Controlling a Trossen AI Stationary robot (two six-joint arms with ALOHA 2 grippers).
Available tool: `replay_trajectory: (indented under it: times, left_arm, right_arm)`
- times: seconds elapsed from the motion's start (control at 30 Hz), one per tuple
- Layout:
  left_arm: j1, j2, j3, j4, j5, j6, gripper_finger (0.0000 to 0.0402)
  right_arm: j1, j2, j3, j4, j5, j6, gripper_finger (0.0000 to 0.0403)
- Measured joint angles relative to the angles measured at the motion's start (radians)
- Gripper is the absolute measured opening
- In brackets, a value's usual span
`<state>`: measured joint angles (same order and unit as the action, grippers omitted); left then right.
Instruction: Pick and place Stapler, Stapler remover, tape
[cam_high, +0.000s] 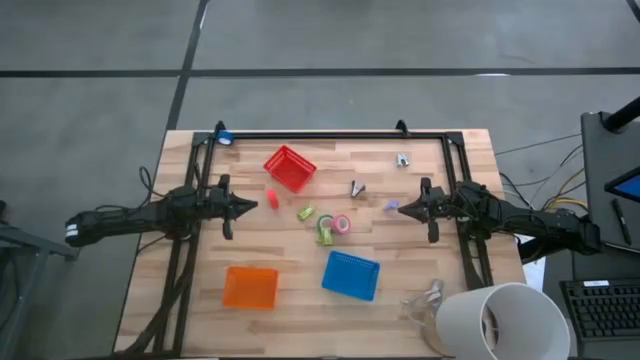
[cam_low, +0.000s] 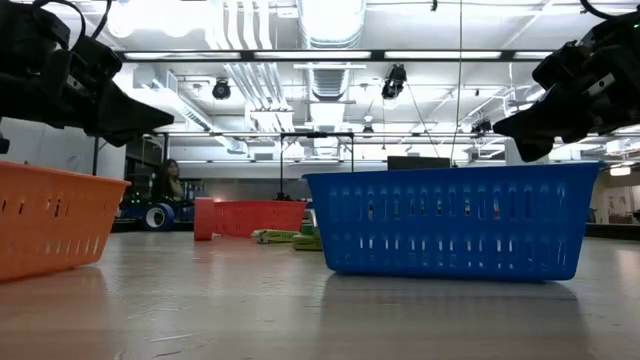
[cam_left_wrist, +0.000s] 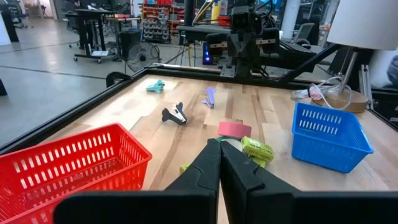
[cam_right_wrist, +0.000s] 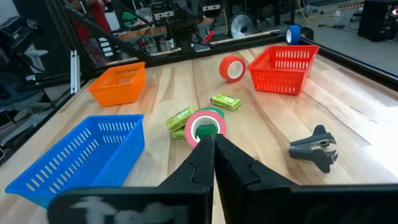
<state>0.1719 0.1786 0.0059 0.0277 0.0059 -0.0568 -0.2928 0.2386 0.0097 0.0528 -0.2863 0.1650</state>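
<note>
Bright overhead strip lights, soft shadows, foreground blurred.

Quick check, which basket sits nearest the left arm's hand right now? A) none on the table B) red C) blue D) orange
B: in the high view the red basket lies just up and to the right of the left hand, while the orange basket and the blue basket sit farther off toward the table's front edge.
</note>
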Motion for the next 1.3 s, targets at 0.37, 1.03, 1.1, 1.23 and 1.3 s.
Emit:
replay_trajectory:
  times: [0.37,1.03,1.1,1.23,1.3]
  left_arm:
    - [0.000,0.000,0.000,0.000,0.000,0.000,0.0010]
    - [0.000,0.000,0.000,0.000,0.000,0.000,0.0010]
    - [0.000,0.000,0.000,0.000,0.000,0.000,0.0010]
    - [0.000,0.000,0.000,0.000,0.000,0.000,0.0010]
    - [0.000,0.000,0.000,0.000,0.000,0.000,0.0010]
  right_arm:
    - [0.000,0.000,0.000,0.000,0.000,0.000,0.0008]
    - [0.000,0.000,0.000,0.000,0.000,0.000,0.0008]
    - [0.000,0.000,0.000,0.004,0.000,0.000,0.0008]
    - [0.000,0.000,0.000,0.004,-0.001,0.114,0.0008]
    - [0.000,0.000,0.000,0.004,-0.001,0.223,0.0008]
